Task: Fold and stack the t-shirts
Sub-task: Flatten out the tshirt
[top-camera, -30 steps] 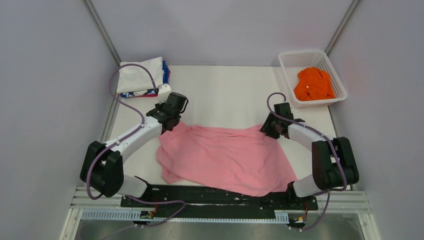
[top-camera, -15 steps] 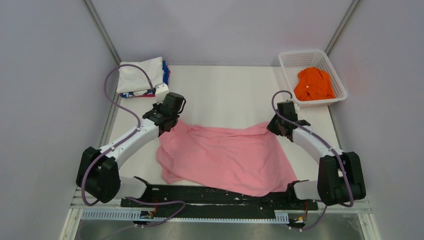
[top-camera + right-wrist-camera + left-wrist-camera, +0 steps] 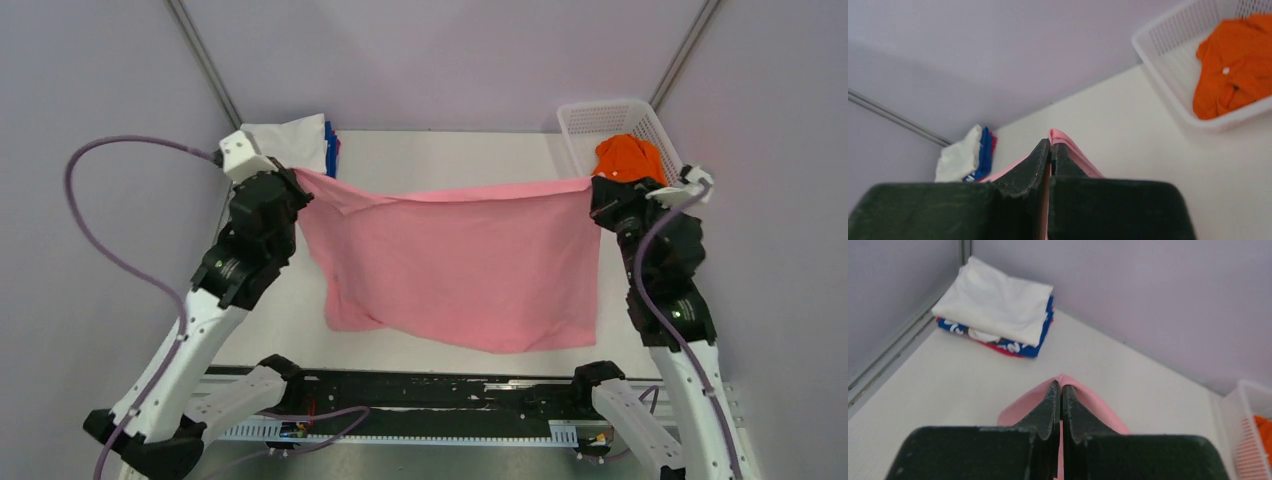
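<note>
— Pink t-shirt: where was it at that pt?
— Mostly off the counter. It hung like a sheet btwn the two arms, top edge stretched nearly straight, lower hem draped toward the counter's near side. Couldn't tell if the hem touched.
— Grippers?
— Left gripper was pinched tight on the top-left corner. Its wrist cam showed pink cloth poking out past the closed fingertips. Right gripper was the same, clamped on the top-right corner, just beside the basket.
— Progress?
— Judging by the layout, two were done: a white t-shirt lay folded on top of a blue/red one, stacked at the far-left corner. The pink one was spread wide w/ no fold in it yet. The orange t-shirt sat crumpled in the white mesh basket, untouched.
— So what was left?
— Prob. lay the pink one flat, fold it, add it to the stack, then do the same w/ the orange. Approx. halfway by count, I'd say.
— Risks?
— Thin cloth and only a small pinch at each corner. A slip at either end would've dropped that side into a heap, and the spread would've needed redoing.
</note>
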Robot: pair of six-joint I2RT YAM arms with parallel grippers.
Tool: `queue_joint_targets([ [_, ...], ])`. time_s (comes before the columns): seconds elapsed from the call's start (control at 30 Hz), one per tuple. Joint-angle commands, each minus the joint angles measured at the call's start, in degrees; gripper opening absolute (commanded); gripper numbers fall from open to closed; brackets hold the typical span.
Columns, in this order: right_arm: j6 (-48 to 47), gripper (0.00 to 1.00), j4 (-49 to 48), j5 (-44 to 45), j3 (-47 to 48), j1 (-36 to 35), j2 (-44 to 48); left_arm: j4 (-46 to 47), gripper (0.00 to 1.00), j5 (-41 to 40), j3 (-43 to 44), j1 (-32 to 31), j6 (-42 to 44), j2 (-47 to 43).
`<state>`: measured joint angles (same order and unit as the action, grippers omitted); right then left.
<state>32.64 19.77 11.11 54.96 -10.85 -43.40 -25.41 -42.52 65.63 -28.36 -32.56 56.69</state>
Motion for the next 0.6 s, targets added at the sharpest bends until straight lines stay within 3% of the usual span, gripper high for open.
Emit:
queue_joint_targets([
  [0.0, -4.5, 0.00, -1.6, 3.2, 9.1, -0.2, 7.3, 5.7, 0.00, 2.7, 7.6, 0.4, 6.1, -10.7],
  [0.17, -8.0, 0.00, 0.4, -0.8, 22.1, -0.1, 9.8, 5.7, 0.00, 11.4, 20.9, 0.3, 11.7, -13.8],
  [0.4, -10.0, 0.00, 3.3, -7.8, 36.9, -0.2, 9.7, -1.3, 0.00, 25.3, 45.5, 0.3, 18.8, -8.8],
  [0.57, -10.6, 0.00, 5.7, -10.1, 42.8, -0.1, 8.6, -3.6, 0.00, 31.4, 54.5, 0.3, 20.7, -5.2],
])
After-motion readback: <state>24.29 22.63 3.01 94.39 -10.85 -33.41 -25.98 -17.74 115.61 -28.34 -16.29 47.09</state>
